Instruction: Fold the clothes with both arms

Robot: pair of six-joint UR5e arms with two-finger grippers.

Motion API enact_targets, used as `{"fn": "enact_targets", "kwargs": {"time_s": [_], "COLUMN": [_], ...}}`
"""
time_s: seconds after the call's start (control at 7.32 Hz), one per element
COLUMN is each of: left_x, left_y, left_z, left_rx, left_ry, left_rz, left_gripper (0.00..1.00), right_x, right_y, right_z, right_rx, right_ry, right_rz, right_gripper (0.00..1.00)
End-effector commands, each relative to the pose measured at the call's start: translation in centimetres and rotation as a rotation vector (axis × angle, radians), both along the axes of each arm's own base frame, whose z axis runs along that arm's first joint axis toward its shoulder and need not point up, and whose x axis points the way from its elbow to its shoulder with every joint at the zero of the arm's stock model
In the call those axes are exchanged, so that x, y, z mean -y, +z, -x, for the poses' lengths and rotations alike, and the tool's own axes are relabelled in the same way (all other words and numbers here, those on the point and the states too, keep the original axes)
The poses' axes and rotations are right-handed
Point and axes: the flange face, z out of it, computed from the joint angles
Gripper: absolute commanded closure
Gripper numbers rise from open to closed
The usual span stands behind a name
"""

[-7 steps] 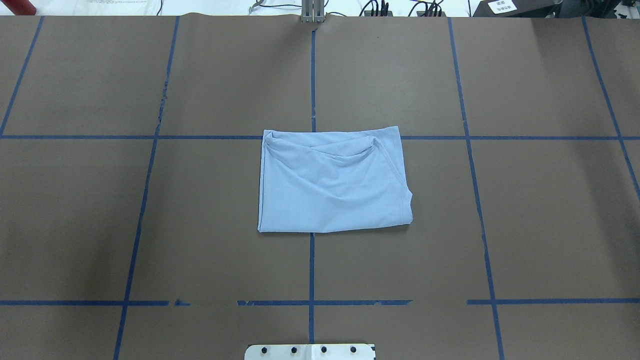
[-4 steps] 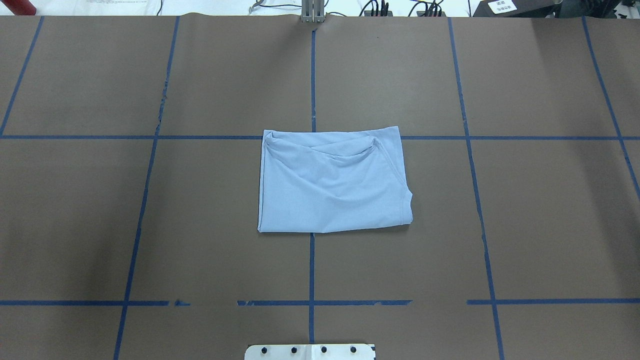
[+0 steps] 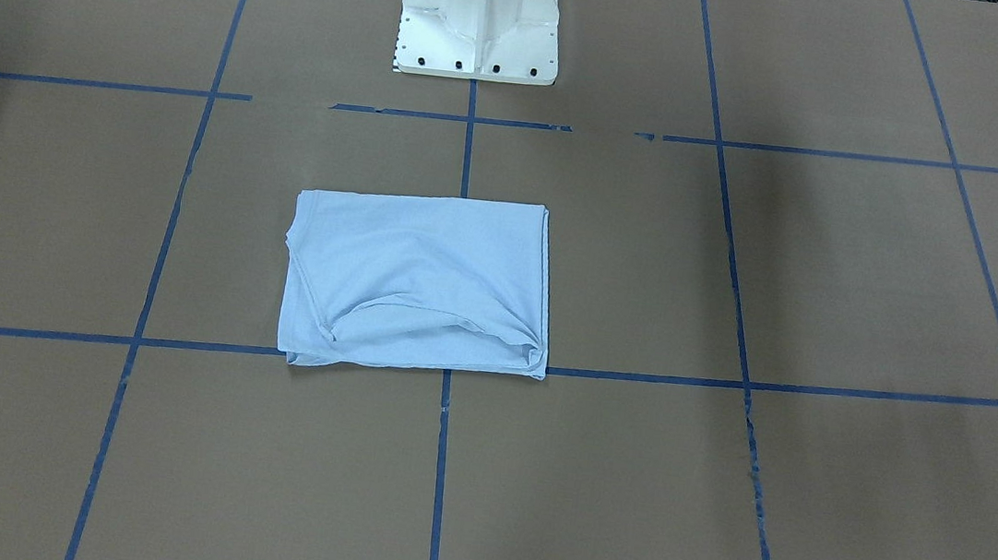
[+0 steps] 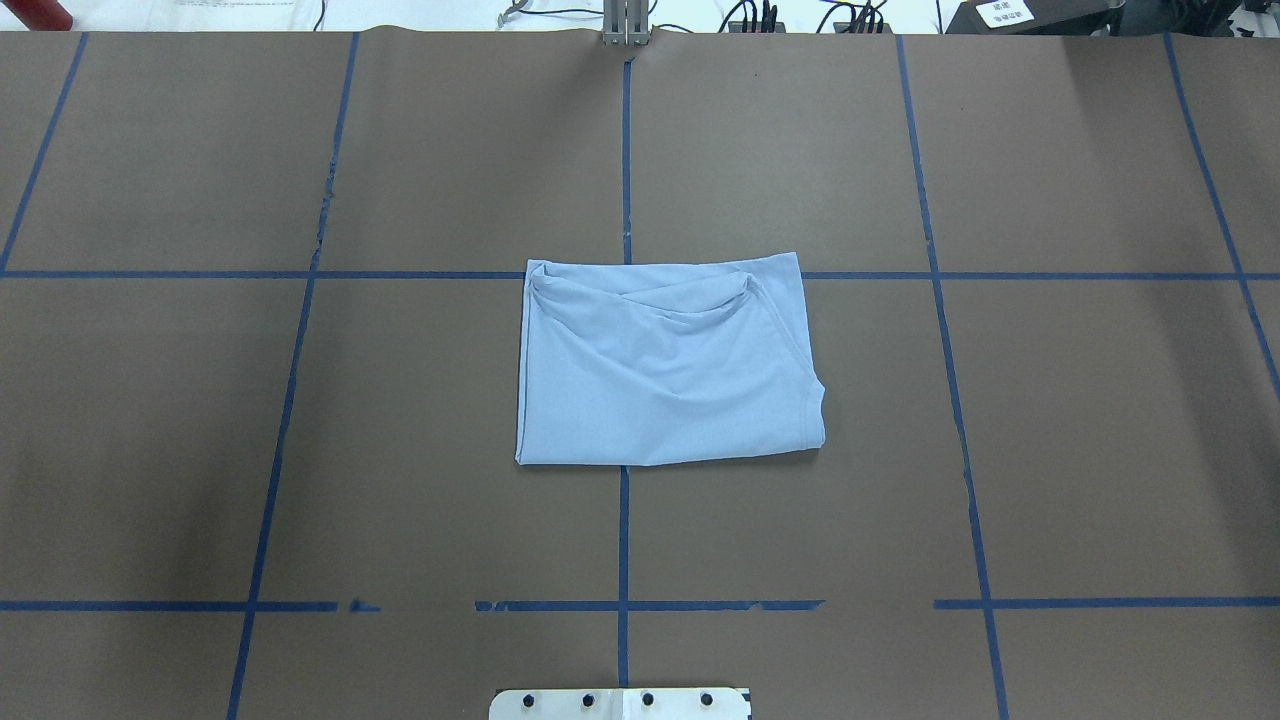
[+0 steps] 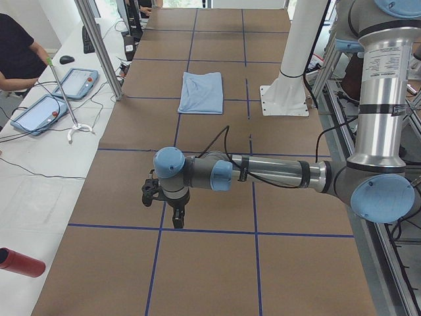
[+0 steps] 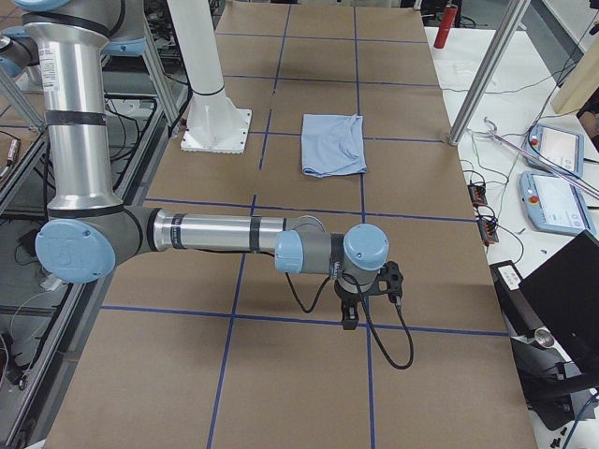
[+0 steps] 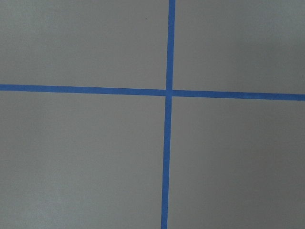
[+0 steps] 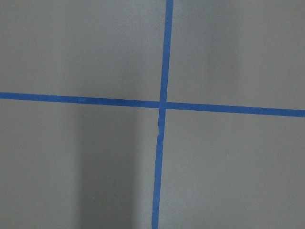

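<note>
Left gripper (image 5: 175,217) hangs low over a tape crossing (image 7: 168,92) at the left end of the table (image 4: 400,400), well apart from the shirt; can't tell whether its fingers are parted or closed. Shirt (image 4: 665,365) lies folded into a rectangle mid-surface, ahead of the pedestal (image 3: 480,18), nothing touching it. Right gripper (image 6: 352,313) hangs over a second tape crossing (image 8: 162,105) at the right end, grip likewise unreadable.

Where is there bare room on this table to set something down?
Bare table lies on both sides of the folded T-shirt, and between it and the pedestal base. Crowded: the centre where it lies; the left arm and right arm hang over the table's ends.
</note>
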Motion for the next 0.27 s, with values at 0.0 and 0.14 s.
{"fn": "enact_targets", "kwargs": {"time_s": [0.0, 0.14], "left_x": [-0.03, -0.04], "left_y": [0.09, 0.25], "left_z": [0.0, 0.0], "left_rx": [0.0, 0.0], "left_ry": [0.002, 0.003], "left_rz": [-0.001, 0.001], "left_gripper": [0.0, 0.0], "right_x": [-0.03, -0.03], "right_y": [0.03, 0.03], "right_z": [0.0, 0.0], "right_rx": [0.0, 0.0], "right_ry": [0.0, 0.0], "right_rz": [0.001, 0.0], "right_gripper": [0.0, 0.0]}}
